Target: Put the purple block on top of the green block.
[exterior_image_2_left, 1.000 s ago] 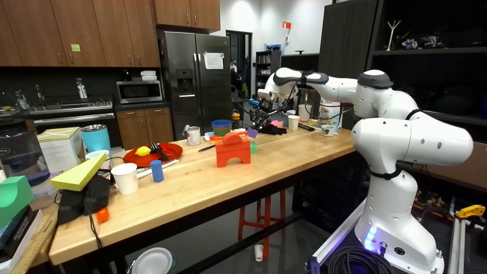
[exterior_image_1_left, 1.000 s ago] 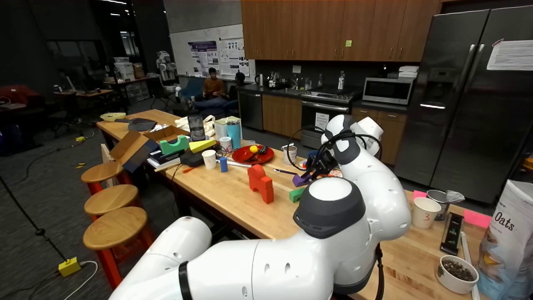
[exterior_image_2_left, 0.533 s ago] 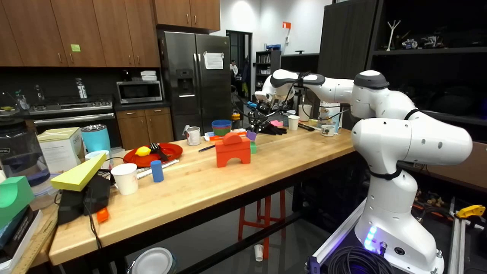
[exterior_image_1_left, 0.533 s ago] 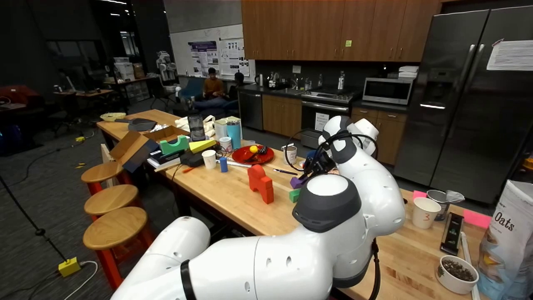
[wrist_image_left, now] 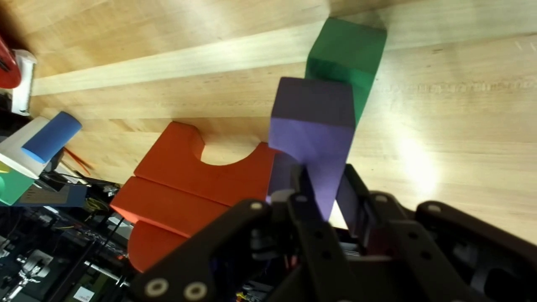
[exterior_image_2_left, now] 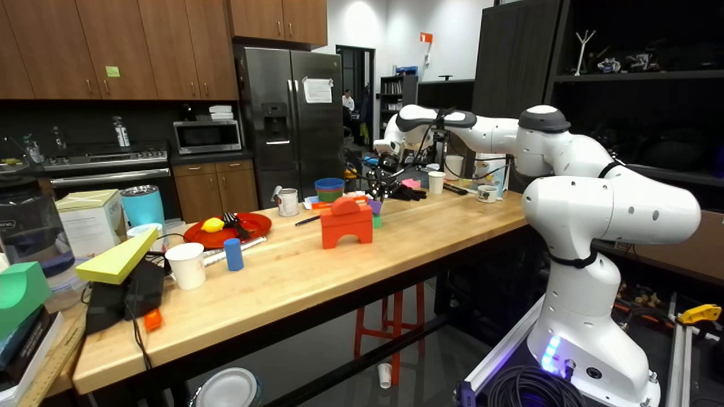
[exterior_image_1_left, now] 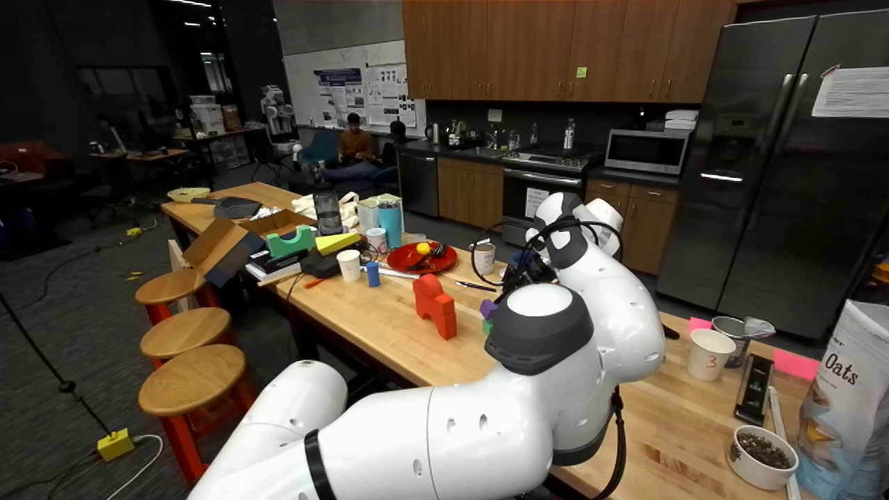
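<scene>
My gripper (wrist_image_left: 324, 171) is shut on the purple block (wrist_image_left: 312, 121), one dark finger on either side of it in the wrist view. From that camera the purple block covers the near part of the green block (wrist_image_left: 348, 46), and a shadow falls on the green one. In an exterior view the purple block (exterior_image_2_left: 374, 207) appears straight over the green block (exterior_image_2_left: 377, 221), with almost no space between; whether they touch I cannot tell. Both blocks show only partly in an exterior view, where the arm's elbow hides much of the green block (exterior_image_1_left: 487, 326).
An arched orange-red block (exterior_image_2_left: 346, 226) with a rounded top stands right beside the green block. A black glove (exterior_image_2_left: 408, 193) lies behind the gripper. Farther along the table are a pen (exterior_image_2_left: 307, 220), stacked bowls (exterior_image_2_left: 330, 189), a red plate (exterior_image_2_left: 257, 225) and a blue cylinder (exterior_image_2_left: 233, 254).
The arm has come down with the purple block held in it, bringing the block lower and closer over the green block. The green and orange-red blocks stay where they were.
</scene>
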You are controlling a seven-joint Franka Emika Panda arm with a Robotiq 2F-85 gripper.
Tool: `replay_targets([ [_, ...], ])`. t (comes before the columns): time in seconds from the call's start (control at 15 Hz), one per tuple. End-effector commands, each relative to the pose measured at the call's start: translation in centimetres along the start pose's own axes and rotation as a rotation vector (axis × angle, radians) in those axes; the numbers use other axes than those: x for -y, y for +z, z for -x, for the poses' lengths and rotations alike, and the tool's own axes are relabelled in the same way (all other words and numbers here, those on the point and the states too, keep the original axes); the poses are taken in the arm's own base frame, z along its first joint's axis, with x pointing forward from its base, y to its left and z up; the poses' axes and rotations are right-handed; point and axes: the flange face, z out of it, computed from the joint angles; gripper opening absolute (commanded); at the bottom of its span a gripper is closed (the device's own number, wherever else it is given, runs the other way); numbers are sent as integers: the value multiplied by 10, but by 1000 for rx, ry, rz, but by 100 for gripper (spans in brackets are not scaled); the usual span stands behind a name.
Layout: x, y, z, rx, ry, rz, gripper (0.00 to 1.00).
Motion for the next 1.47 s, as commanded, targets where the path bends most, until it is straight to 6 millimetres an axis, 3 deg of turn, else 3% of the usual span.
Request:
replay_targets([
  [0.0, -4, -4, 2, 5, 38, -55, 5],
  [0.4, -9, -6, 4, -4, 63, -101, 5],
  [0.47, -10, -6, 4, -10, 60, -108, 47],
  [0.53, -12, -6, 4, -14, 56, -119, 47],
  [0.73, -14, -8, 4, -15, 53, -143, 63],
  [1.07, -17, -11, 1, -10, 41, -162, 99],
  [1.2, -20, -16, -7, -4, 30, -162, 100],
  [1.4, -28, -30, -33, 27, -2, -170, 100],
])
